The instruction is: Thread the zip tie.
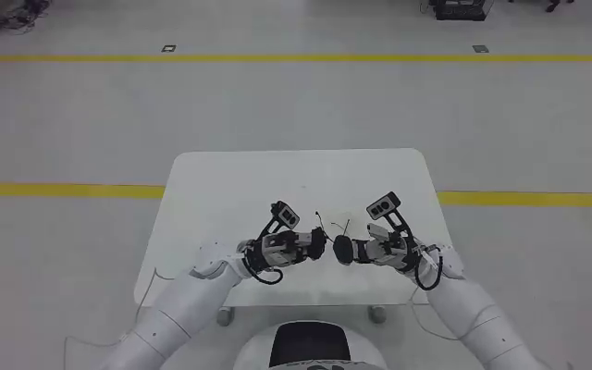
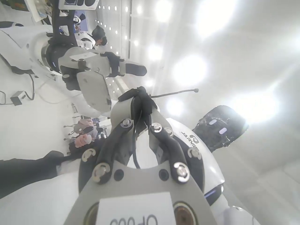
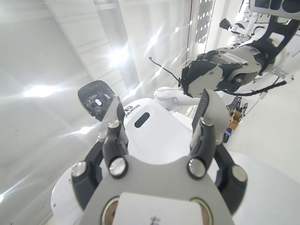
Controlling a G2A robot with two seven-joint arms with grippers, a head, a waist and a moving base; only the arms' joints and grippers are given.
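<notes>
The left gripper [image 2: 140,99] is pinched shut on a thin black plastic zip tie [image 2: 173,93]. One slim length of it juts out past the fingertips and ends in a small thickened tip. The right gripper [image 3: 159,108] faces it at close range with its jaws spread wide and nothing between them. Both hang above the white rectangular table [image 1: 203,185]. The step in hand looks like lining up for the hand-over. Next, the empty gripper would likely need to close on the jutting end, finely aimed, since the strap is slender and bendy.
</notes>
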